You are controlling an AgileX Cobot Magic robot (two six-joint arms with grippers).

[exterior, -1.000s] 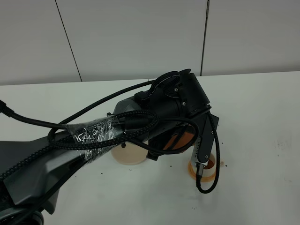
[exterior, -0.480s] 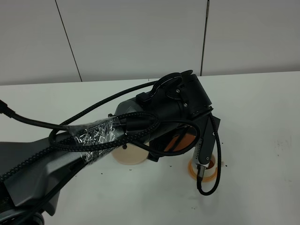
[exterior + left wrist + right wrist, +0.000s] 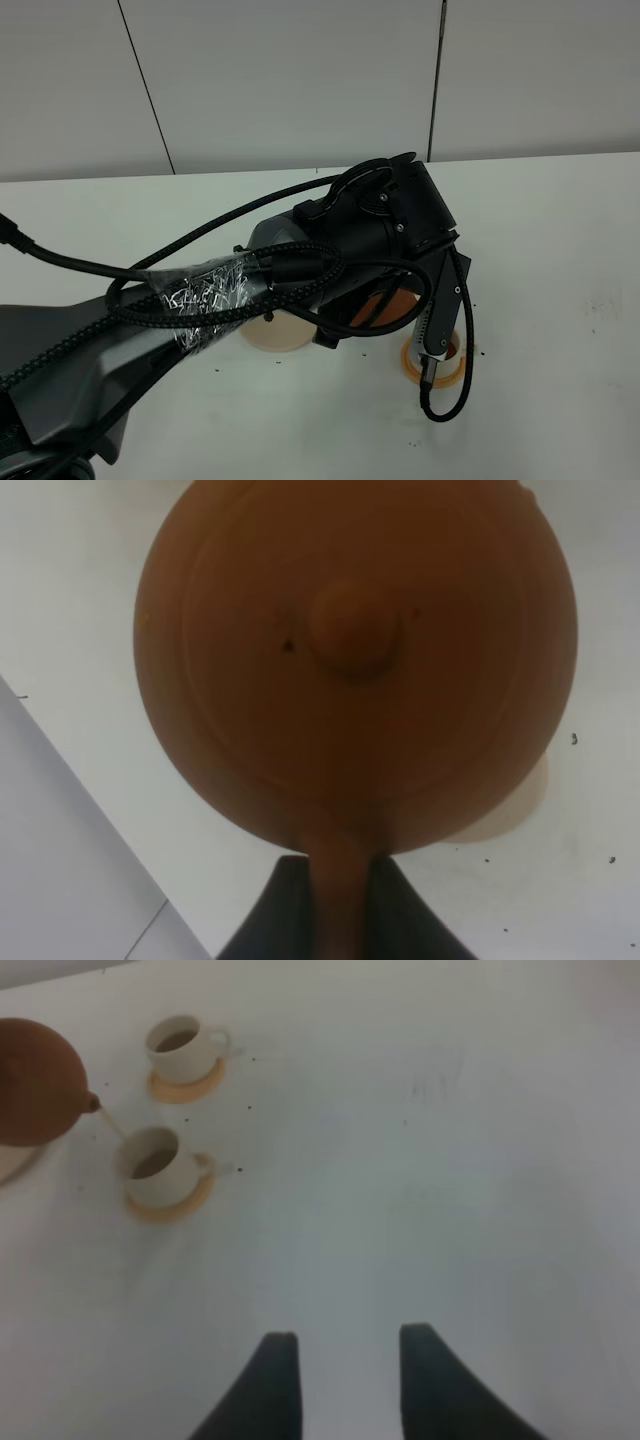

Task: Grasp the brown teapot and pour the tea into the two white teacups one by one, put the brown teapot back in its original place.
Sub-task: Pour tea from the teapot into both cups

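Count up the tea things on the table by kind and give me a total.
Brown teapot: 1
White teacups: 2
Tan-orange coasters: 2
Beige trivet: 1
Total: 6

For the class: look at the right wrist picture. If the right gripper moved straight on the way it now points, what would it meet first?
Probably nothing but the bare white table. The right gripper is open and empty, and the two cups and the teapot sit well off to one side. Depth is hard to judge.
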